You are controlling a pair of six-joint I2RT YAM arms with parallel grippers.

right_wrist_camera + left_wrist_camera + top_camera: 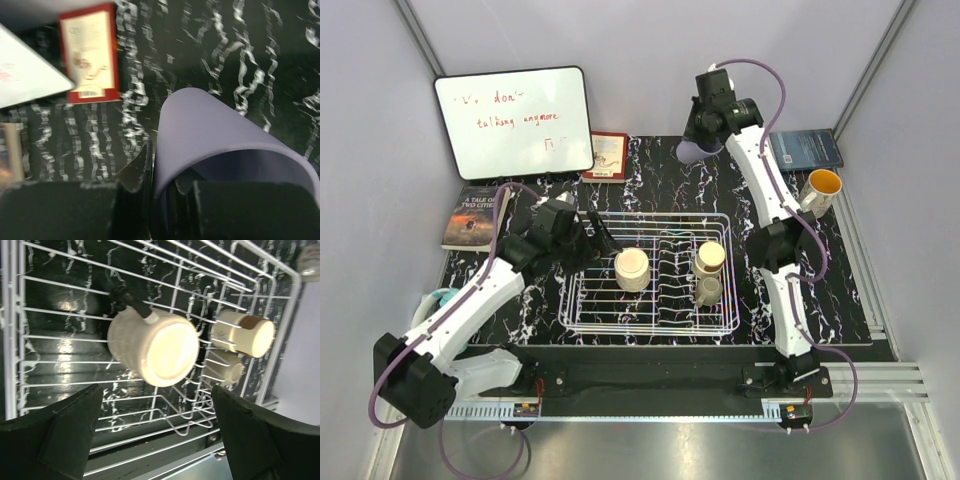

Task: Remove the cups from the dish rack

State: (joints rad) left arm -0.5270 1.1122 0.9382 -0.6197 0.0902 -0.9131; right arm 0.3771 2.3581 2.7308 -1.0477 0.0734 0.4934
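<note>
The left gripper (155,392) hangs over the left part of the white wire dish rack (578,300) with its two black fingers (70,435) spread wide apart and holding nothing. Just ahead of the gap between them, inside the rack, sits a round cream plastic tumbler (155,347), one flat end facing the wrist camera and clear of both fingers. Beyond the right-hand finger, further along the rack, are a cream tumbler with a brown band (245,335) and, just beside it, a small olive-grey tumbler (227,367), both propped among the upright prongs. The right gripper (159,172) reaches well past the rack's far side and is clamped on the wall of a lavender plastic tumbler (220,135), one finger outside and the other inside the rim. The tumbler's open mouth is turned toward the wrist, above the black marbled tabletop (200,40). To the left of those fingers lie a red-bordered book (90,52) and the corner of a whiteboard (25,75). Well off to their right, a tan tumbler with a yellow inside (820,188) stands on the table.
</note>
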